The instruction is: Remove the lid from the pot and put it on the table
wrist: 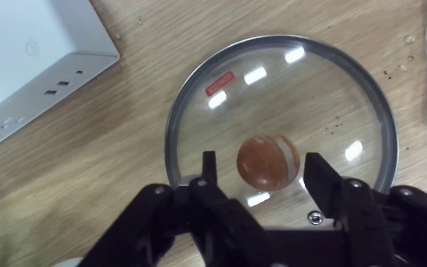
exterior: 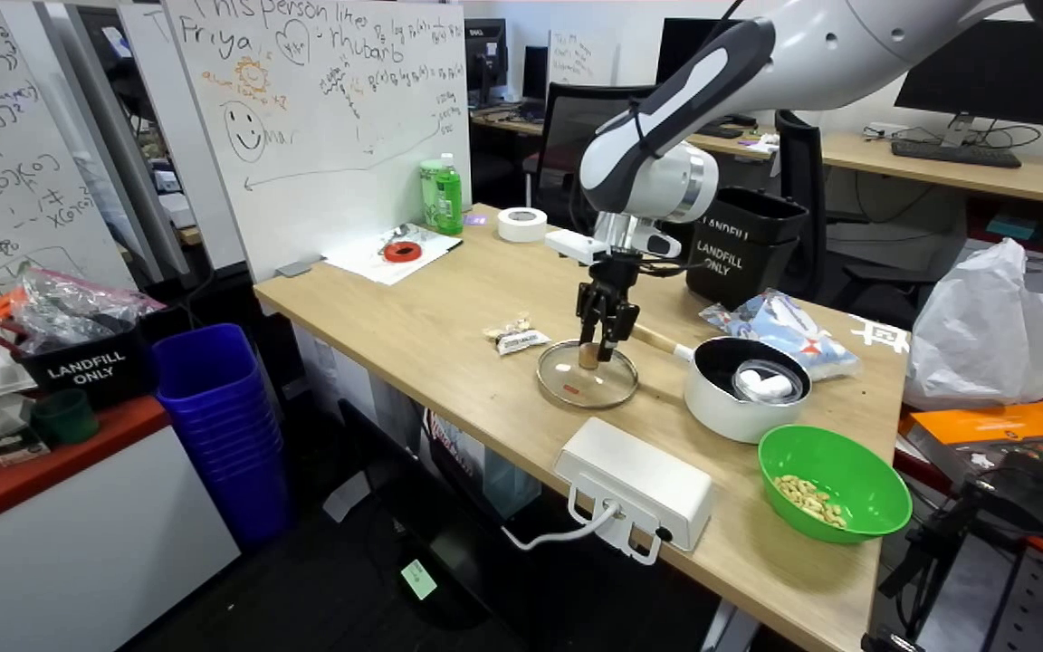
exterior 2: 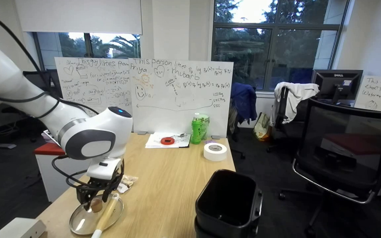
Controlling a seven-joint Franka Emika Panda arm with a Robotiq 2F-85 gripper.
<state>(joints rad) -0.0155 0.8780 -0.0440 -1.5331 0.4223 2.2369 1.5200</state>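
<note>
The see-through lid (exterior: pixel 567 385) lies flat on the light wood table (exterior: pixel 431 317), beside the pot. It also shows in an exterior view (exterior 2: pixel 81 219) and the wrist view (wrist: pixel 291 107). Its brown knob (wrist: pixel 267 162) points up. The silver-white pot (exterior: pixel 725 407) stands uncovered, with a small clear container of white items inside; its pale handle (exterior 2: pixel 106 213) reaches toward the lid. My gripper (exterior: pixel 598 349) is low over the lid. In the wrist view its fingers (wrist: pixel 260 159) are open on either side of the knob, with gaps on both sides.
A white box (exterior: pixel 635 475) sits at the table edge near the lid. A green bowl (exterior: pixel 865 498) with nuts stands beside the pot. A snack packet (exterior: pixel 519 338), a blue-white bag (exterior: pixel 784 326), a tape roll (exterior: pixel 521 225) and black bins (exterior 2: pixel 227 201) are around.
</note>
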